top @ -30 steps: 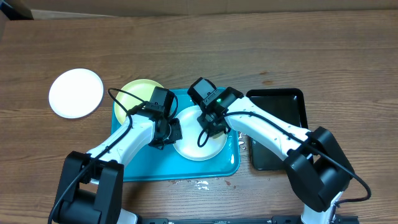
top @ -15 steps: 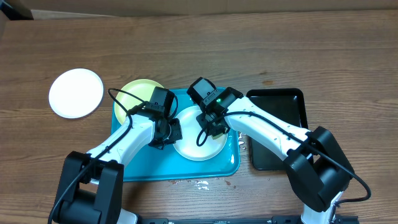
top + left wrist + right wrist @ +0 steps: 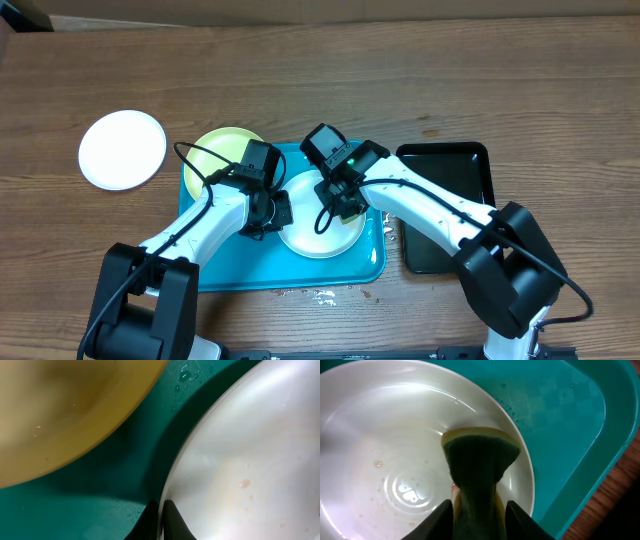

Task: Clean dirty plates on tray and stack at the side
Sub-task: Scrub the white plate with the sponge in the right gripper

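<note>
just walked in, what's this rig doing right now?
The left end effector pinches the rim of a round white plate lying on the turquoise plastic tray. The right end effector grips a yellow-and-green sponge set against that plate near its rim; faint brownish smears show on it. A pale yellow-green plate overhangs the tray's corner; a second white plate sits on the wooden table.

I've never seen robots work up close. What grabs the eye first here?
Most striking is the right gripper squeezing a yellow-and-green sponge against a round white plate in the large turquoise plastic tray mid-table. The left gripper pinches that plate's rim. A pale yellow-green round plate overlaps the tray's far left corner, and another white plate lies alone on the wooden table.
</note>
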You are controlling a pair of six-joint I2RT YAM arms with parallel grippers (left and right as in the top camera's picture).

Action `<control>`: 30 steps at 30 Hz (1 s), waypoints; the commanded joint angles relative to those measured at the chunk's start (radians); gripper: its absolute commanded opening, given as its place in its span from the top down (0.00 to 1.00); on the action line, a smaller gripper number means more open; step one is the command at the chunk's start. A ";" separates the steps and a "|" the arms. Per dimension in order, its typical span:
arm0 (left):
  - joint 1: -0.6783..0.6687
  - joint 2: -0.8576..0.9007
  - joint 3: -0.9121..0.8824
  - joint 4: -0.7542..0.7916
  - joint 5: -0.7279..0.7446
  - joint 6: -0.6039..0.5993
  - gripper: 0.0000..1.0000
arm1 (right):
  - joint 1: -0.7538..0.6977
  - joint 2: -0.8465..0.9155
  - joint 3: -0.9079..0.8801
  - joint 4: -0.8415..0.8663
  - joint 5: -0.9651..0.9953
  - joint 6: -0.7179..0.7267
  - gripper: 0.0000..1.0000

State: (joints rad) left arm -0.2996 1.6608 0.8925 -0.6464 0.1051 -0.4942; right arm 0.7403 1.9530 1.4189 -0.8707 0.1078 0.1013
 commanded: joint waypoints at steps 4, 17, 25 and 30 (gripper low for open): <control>-0.003 0.006 -0.007 -0.011 0.000 0.013 0.96 | -0.007 0.069 0.000 -0.005 0.028 0.004 0.96; -0.003 0.006 -0.007 -0.007 0.000 0.019 0.96 | -0.014 0.069 -0.015 -0.079 -0.046 0.079 0.96; -0.003 0.006 -0.007 -0.010 0.000 0.020 0.96 | -0.014 0.069 -0.105 0.069 -0.164 0.143 0.96; -0.003 0.006 -0.007 -0.008 0.000 0.020 0.96 | -0.014 0.069 -0.134 0.131 -0.293 0.145 0.96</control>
State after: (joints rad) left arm -0.3016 1.6608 0.8921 -0.6586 0.1101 -0.4896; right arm 0.7139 1.9923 1.3331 -0.7773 -0.0093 0.2241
